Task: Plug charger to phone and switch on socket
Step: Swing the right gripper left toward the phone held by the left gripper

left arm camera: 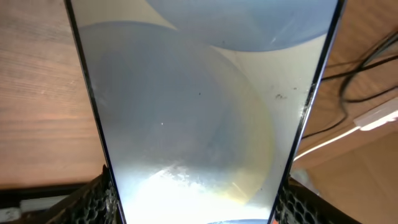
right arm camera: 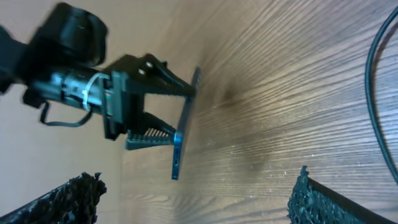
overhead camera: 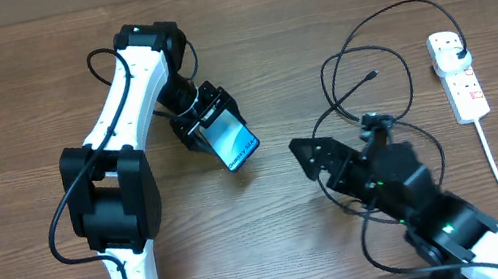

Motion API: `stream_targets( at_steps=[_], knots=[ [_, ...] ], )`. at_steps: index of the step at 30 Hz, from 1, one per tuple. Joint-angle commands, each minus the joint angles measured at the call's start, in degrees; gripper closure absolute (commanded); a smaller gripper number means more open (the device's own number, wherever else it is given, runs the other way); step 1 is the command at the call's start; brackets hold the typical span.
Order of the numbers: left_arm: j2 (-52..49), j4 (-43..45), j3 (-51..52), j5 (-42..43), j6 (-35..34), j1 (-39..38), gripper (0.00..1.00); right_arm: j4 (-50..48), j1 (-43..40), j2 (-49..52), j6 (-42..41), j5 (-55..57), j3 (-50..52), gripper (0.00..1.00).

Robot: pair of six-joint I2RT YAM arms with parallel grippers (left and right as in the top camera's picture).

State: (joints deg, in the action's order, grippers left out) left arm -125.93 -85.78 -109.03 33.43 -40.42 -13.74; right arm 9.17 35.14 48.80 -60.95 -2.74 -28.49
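Phone (left arm camera: 199,112) between left gripper (overhead camera: 216,125) fingers, well apart from right gripper (overhead camera: 318,160)

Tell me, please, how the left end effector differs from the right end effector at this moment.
The left end effector is shut on the phone, while the right end effector is open and holds nothing. The left end effector is well away from the charger; the right end effector sits beside its cable loops. Both are black, two-fingered, and point roughly toward each other.
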Motion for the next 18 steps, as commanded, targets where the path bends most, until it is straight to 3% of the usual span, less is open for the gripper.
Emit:
stream_targets(
  at_steps=[1, 11, 18],
  knots=[
    [-0.07, 0.94, -1.49, 2.45, -2.69, 0.22, 0.49, -4.66, 2.91, 4.74, -2.73, 4.81, -1.22, 0.0],
    [-0.07, 1.86, -1.49, 2.62, -3.63, 0.22, 0.5, -26.12, 4.17, 23.26, -2.71, 1.33, -1.22, 0.0],
    [-0.07, 2.75, -1.49, 2.62, -5.07, 0.22, 0.49, -35.82, 4.2, 32.13, -3.82, 1.31, -1.22, 0.09]
  ],
)
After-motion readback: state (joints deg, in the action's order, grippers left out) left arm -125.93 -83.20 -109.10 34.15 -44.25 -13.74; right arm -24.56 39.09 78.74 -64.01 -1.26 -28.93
